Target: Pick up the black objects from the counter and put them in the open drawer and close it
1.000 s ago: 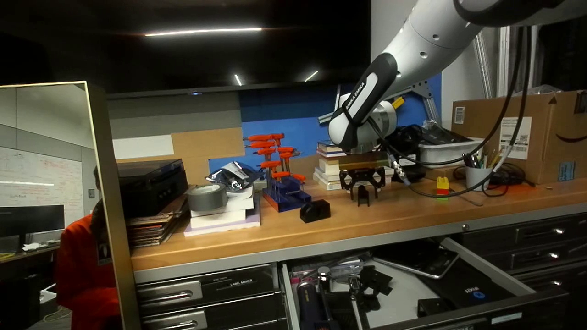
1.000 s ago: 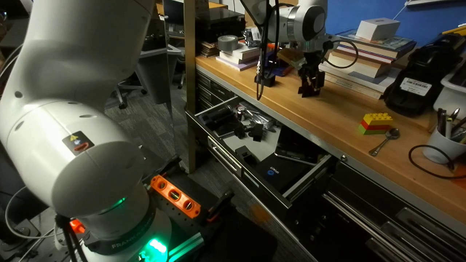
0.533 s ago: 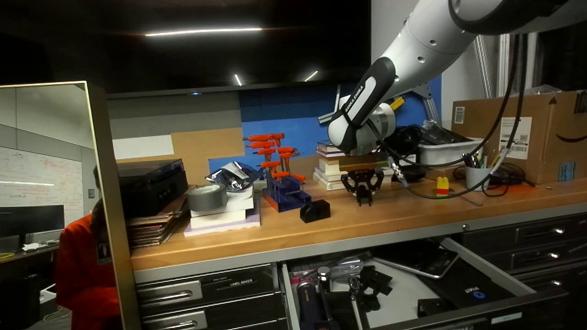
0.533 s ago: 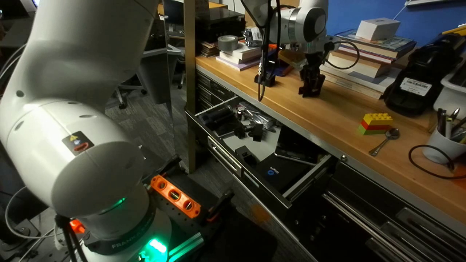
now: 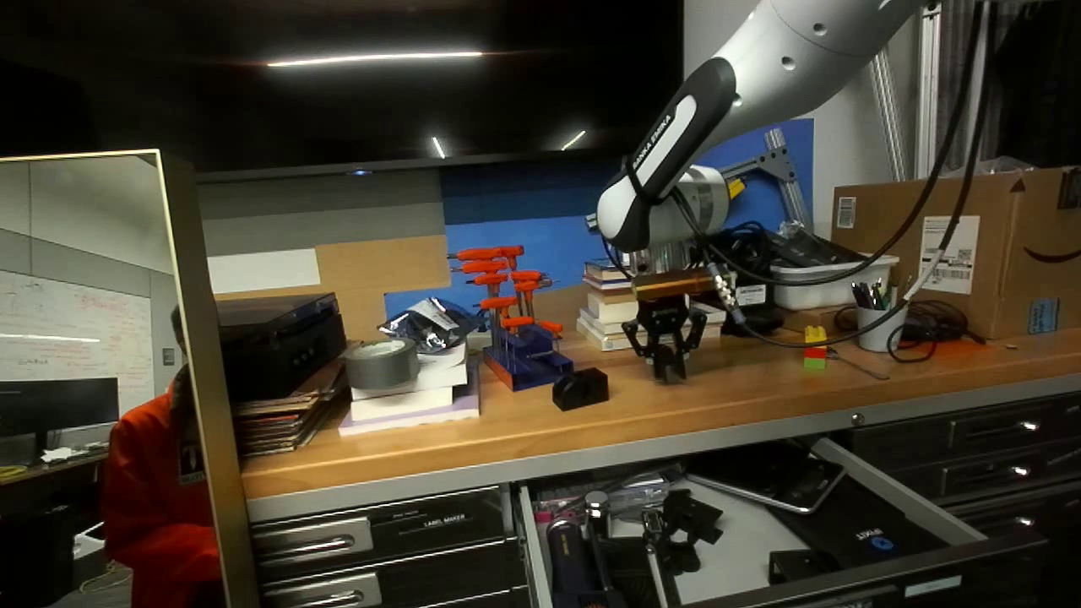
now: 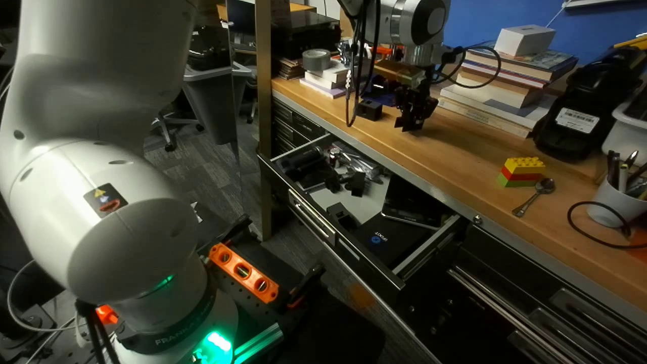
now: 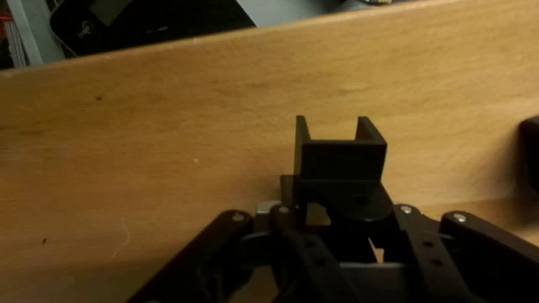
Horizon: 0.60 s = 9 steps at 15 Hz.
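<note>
My gripper point(image 7: 337, 200) is shut on a small black object point(image 7: 343, 162), whose square U-shaped end sticks out past the fingers in the wrist view. In both exterior views this held object point(image 5: 669, 365) hangs low over the wooden counter point(image 5: 760, 384); whether it still touches the wood I cannot tell. A second black object point(image 6: 370, 109), a chunky block, sits on the counter beside the gripper, and its edge point(image 7: 531, 153) shows at the right of the wrist view. Below the counter, the drawer point(image 6: 429, 247) is open. A black block point(image 6: 341, 215) lies inside it near the front.
Inside the drawer are a tablet point(image 5: 773, 477), tools and a black box. Behind the gripper stand stacked books point(image 6: 510, 83). A red and blue tool rack point(image 5: 528, 359) is close to the second block. Toy bricks point(image 6: 523, 172) and a spoon point(image 6: 536, 194) lie along the counter.
The gripper's fingers closed on the black object. Gripper and object have since shifted toward the second block and the counter's front edge.
</note>
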Each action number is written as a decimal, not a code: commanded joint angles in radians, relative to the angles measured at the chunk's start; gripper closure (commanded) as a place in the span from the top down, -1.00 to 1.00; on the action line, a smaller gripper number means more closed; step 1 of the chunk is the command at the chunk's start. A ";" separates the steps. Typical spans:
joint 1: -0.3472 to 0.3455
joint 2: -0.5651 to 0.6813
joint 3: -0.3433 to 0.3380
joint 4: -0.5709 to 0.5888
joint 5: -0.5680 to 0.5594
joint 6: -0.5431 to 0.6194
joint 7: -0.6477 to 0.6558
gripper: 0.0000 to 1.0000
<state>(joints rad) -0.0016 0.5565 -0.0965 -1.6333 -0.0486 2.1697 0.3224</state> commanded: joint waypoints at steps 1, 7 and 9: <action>-0.005 -0.184 0.014 -0.213 0.013 -0.025 -0.066 -0.53; -0.008 -0.375 0.021 -0.509 0.025 0.034 -0.088 -0.53; -0.007 -0.404 0.028 -0.582 0.030 0.066 -0.093 -0.53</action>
<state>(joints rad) -0.0011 0.2455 -0.0860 -2.0726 -0.0483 2.1685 0.2584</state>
